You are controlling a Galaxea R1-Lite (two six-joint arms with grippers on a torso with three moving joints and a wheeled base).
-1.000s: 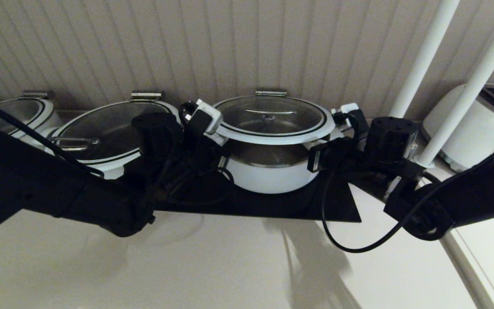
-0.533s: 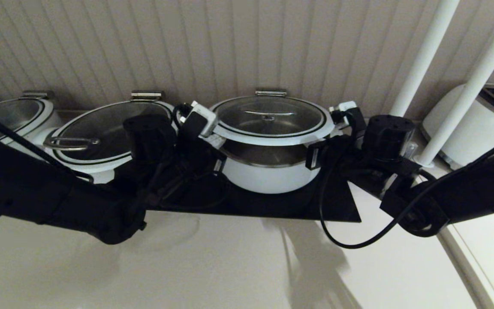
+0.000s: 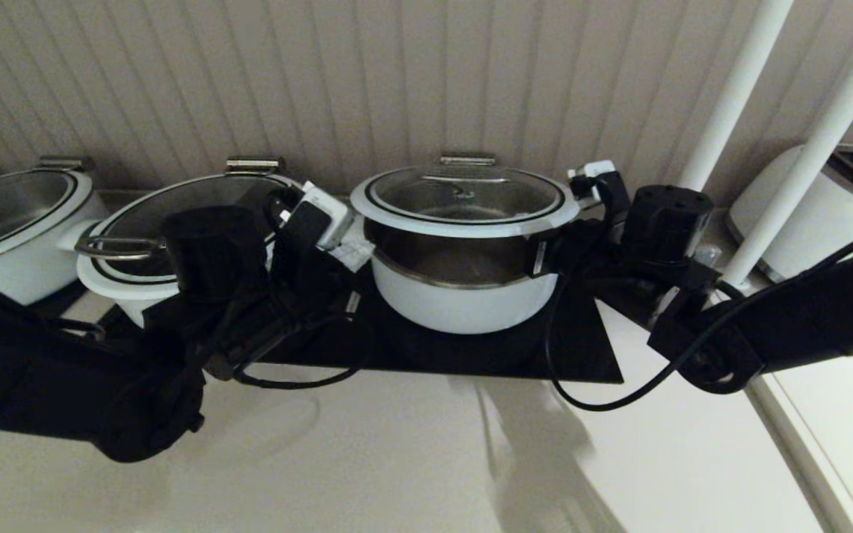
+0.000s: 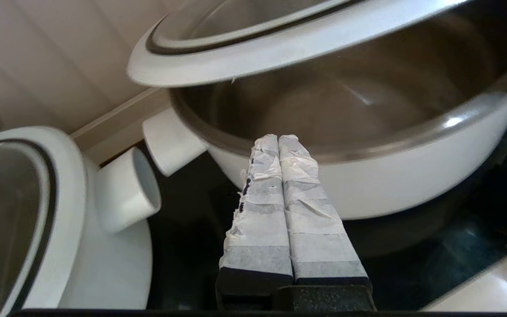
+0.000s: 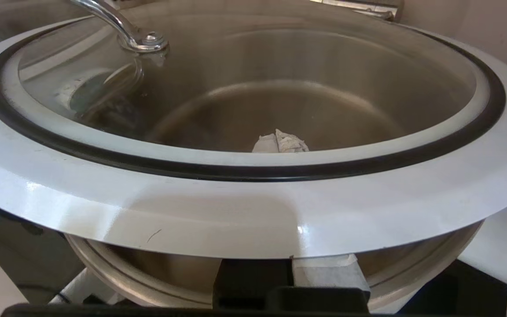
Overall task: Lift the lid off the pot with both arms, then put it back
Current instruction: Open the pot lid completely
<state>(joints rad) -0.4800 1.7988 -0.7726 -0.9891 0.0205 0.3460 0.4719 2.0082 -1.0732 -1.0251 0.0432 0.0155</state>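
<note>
Left gripper (image 4: 280,141): taped white fingers (image 4: 260,211) pressed flat together, nothing between them, tips at the pot's (image 3: 463,300) steel rim, just under the lid's (image 3: 463,196) white edge; contact with the lid cannot be told. Right gripper (image 5: 280,143): tips poke under the lid on the opposite side, seen through the glass; finger gap hidden by the lid's flange, so open or clenched cannot be told. Lid is raised and tilted, front edge clear of the pot, rear edge near the ribbed wall (image 3: 397,74). Open gap shows the brushed steel inner wall. Pot sits on a black mat (image 3: 582,355); oval pot (image 3: 167,244) just beside on the left, toaster (image 3: 834,215) and white poles (image 3: 811,148) on the right. Bare counter (image 3: 397,459) in front. Lid: clear glass, dark band, curved steel handle (image 5: 121,26).
</note>
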